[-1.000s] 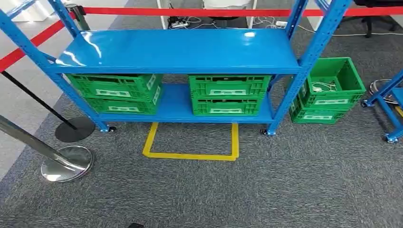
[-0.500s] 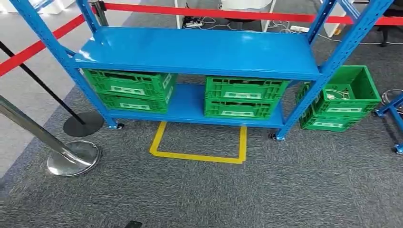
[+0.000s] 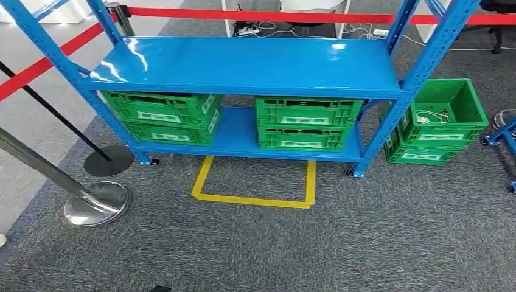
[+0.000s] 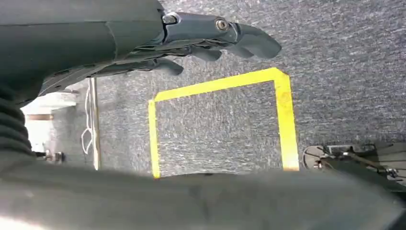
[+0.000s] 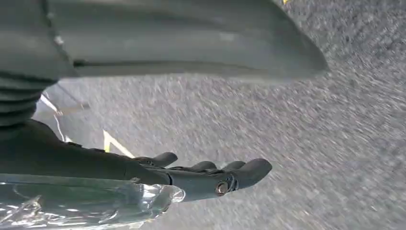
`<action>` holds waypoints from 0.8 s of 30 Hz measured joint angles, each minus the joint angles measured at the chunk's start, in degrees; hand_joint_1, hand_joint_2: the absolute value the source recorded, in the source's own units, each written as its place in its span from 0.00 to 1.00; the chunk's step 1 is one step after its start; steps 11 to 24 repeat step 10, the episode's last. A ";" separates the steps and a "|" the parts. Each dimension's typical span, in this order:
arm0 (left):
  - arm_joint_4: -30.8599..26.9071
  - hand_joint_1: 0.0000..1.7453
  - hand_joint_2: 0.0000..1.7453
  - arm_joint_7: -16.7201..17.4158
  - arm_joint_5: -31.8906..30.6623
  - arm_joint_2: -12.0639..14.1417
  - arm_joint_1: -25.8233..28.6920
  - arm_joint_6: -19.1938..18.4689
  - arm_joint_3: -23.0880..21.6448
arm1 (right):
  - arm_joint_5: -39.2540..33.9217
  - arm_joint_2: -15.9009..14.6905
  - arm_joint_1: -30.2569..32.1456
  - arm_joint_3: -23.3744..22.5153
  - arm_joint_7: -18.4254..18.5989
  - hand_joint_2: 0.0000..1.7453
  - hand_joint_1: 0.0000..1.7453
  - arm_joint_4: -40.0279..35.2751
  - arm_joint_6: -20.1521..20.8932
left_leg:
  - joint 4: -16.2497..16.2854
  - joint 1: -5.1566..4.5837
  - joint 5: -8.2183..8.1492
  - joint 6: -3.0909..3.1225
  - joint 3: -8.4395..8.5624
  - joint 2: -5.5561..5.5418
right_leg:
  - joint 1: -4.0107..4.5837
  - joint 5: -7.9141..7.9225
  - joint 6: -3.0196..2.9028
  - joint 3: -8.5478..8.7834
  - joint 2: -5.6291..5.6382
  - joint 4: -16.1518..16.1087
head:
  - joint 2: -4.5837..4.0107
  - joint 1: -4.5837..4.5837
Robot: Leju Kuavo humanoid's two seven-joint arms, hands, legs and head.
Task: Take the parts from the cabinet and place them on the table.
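The parts are presumed to lie in the ribbed green crates (image 3: 307, 123) on the lower shelf of the blue steel cabinet (image 3: 243, 64). Their contents are hidden, so weight and grasp points cannot be judged. The left hand (image 4: 201, 36) and right hand (image 5: 201, 175) are seen with fingers stretched out and nothing held.

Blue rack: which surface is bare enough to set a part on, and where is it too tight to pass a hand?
The top shelf is bare between its uprights. The lower shelf is crowded: two stacks of green crates fill most of it, leaving one narrow gap between them. Another crate stack stands on the carpet beside the rack.
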 joint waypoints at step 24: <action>-2.01 0.00 0.00 -1.20 11.39 2.75 2.15 -3.45 -9.51 | -14.40 -2.19 1.53 3.37 -1.29 0.00 0.00 -2.23 7.02 | 0.02 -0.29 0.03 0.10 -0.04 0.00 | -0.32 0.20 0.16 0.14 0.00 -0.29 | 0.00 0.00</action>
